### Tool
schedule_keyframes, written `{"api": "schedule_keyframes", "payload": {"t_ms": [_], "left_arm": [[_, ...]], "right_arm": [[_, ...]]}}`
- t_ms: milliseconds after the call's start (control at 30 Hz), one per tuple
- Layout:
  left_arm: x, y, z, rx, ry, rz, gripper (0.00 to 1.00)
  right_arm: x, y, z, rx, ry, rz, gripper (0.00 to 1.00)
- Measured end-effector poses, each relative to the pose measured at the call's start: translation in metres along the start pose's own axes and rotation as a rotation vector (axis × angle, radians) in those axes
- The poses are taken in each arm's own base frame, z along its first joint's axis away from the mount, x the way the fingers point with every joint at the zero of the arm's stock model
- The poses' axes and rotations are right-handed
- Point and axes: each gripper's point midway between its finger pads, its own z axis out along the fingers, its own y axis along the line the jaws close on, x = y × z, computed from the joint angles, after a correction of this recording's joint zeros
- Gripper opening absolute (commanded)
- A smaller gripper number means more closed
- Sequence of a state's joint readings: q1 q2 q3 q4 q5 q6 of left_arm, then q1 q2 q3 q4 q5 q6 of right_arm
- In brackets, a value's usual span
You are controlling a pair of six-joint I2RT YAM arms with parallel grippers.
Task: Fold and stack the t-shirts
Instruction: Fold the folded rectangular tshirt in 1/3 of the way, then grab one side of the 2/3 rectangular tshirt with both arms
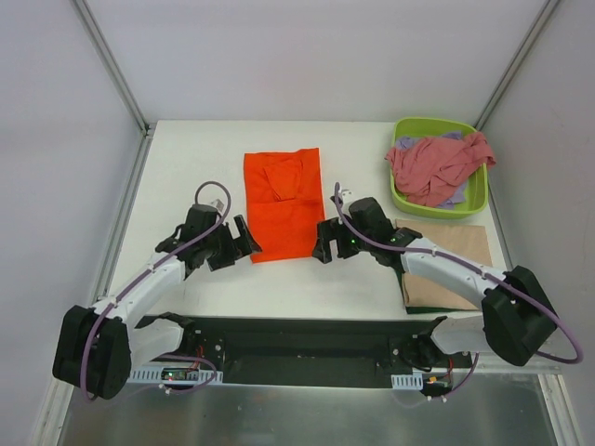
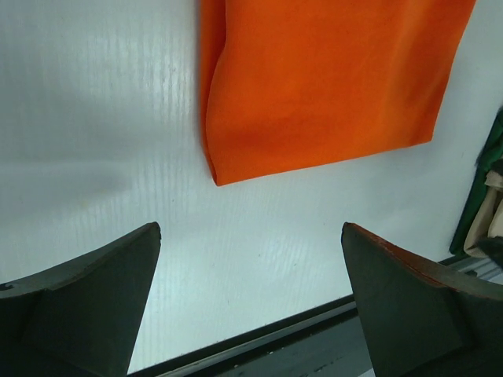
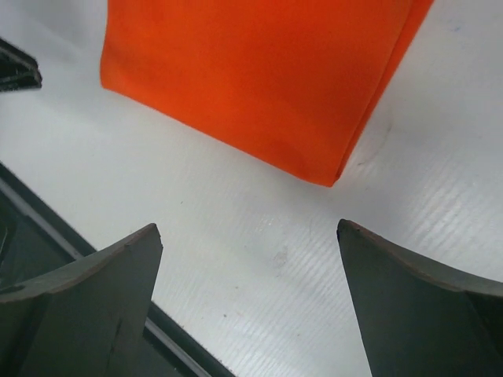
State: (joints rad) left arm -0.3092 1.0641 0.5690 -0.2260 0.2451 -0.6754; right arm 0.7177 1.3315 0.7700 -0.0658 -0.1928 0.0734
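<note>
From above, the left gripper (image 1: 240, 247) and right gripper (image 1: 323, 242) face each other low over the white table (image 1: 186, 167). The near end of the folded orange shirt (image 1: 283, 204) lies between them, and each has its jaws spread wide with nothing in them. This view shows what lies behind the right gripper: a folded tan shirt (image 1: 465, 246) on a green shirt (image 1: 406, 283), both partly covered by the right arm. Beyond them a lime tub (image 1: 433, 208) holds a crumpled pink shirt (image 1: 432, 167) over a lavender shirt (image 1: 455, 196). The left wrist view adds the gap: the orange shirt's corner lies ahead of the fingers (image 2: 94, 298) and apart from them, with bare table between the tips. A strip of green and tan cloth shows at that view's far right edge. The right wrist view shows the shirt's other near corner, also ahead of the wide-set fingers (image 3: 416, 298) and untouched. A black part sits at its upper left corner, too cropped to name.
</note>
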Motion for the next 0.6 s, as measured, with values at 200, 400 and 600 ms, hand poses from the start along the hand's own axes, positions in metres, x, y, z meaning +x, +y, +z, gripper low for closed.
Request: {"api": "schedule_keyframes", "payload": {"t_ms": [200, 400, 600], "left_arm": [[0.023, 0.011, 0.016, -0.067, 0.089, -0.016, 0.68], [0.036, 0.029, 0.033, -0.158, 0.150, -0.046, 0.51], [0.023, 0.024, 0.047, -0.166, 0.134, -0.054, 0.28]], "right_arm": [[-0.005, -0.017, 0.002, 0.099, -0.030, 0.023, 0.96], [0.009, -0.026, 0.014, 0.134, 0.019, 0.065, 0.96], [0.017, -0.030, 0.021, 0.148, 0.051, 0.083, 0.96]]}}
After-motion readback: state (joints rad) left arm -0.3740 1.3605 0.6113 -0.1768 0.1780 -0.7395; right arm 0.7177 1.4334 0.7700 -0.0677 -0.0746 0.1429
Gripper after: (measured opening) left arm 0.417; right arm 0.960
